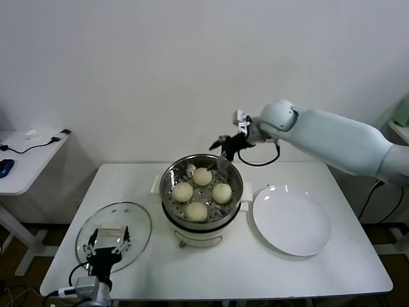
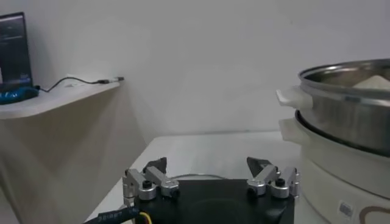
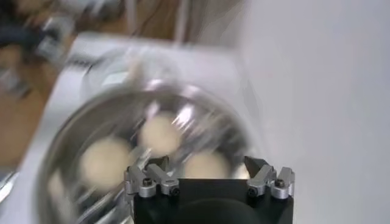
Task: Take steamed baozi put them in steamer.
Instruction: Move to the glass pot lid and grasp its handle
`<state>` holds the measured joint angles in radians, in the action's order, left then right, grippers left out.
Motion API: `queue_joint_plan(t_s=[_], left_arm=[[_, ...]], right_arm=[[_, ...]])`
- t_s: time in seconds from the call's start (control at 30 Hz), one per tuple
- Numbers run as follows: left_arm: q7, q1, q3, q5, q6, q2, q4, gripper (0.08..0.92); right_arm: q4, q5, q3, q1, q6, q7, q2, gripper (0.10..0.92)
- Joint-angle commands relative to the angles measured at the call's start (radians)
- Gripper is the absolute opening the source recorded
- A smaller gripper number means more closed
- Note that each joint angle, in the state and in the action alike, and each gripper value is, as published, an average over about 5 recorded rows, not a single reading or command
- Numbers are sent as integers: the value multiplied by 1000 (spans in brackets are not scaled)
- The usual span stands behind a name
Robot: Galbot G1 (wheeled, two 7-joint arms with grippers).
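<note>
Several cream-white steamed baozi (image 1: pixel 202 176) lie on the perforated floor of the shiny steamer (image 1: pixel 167 180), which sits on its cream pot base at the table's middle. My right gripper (image 1: pixel 227 144) hovers open and empty above the steamer's far right rim, clear of the buns. In the right wrist view the right gripper (image 3: pixel 207 163) looks down on the steamed baozi (image 3: pixel 160 133) in the steamer (image 3: pixel 67 143). My left gripper (image 1: pixel 105 246) stays parked, open and empty, over the glass lid at the front left; the left wrist view has the left gripper (image 2: pixel 207 164) beside the steamer (image 2: pixel 350 115).
A flat white plate (image 1: pixel 292 219) lies bare to the right of the steamer. The round glass lid (image 1: pixel 137 224) rests on the table at the front left. A side desk (image 1: pixel 25 160) with a cable stands off to the left.
</note>
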<state>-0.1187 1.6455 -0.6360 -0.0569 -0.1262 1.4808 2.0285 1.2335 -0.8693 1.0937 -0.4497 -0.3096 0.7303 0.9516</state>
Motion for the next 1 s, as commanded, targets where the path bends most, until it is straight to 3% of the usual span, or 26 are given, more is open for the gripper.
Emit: queue_joint_plan(t_s=[0.03,0.27,0.5,0.7,0.87,1.0], left_arm=[[3,-5,-4,-14,33,-17,7,823],[21,-18,-11,67,124,-45,-32,823],[-40,-23,-2,167,161,-77,-75,823],[-184,-25,6,430,219,-125,-142,823],[-318,-24,-24,833,286,-191,-253,823],[-366,-32,-39,1068,296,-260,-366,823]], right_arm=[[98,53,-729,537,142,-518,-274,823],[244,167,-1249,1178,297,-656,-405,823],[380,243,-1704,1743,388,-633,-201,823],[391,317,-1786,1904,471,-628,-12,823],[405,326,-1791,1957,490,-632,63,823],[414,344,-1780,1964,487,-636,98,823]])
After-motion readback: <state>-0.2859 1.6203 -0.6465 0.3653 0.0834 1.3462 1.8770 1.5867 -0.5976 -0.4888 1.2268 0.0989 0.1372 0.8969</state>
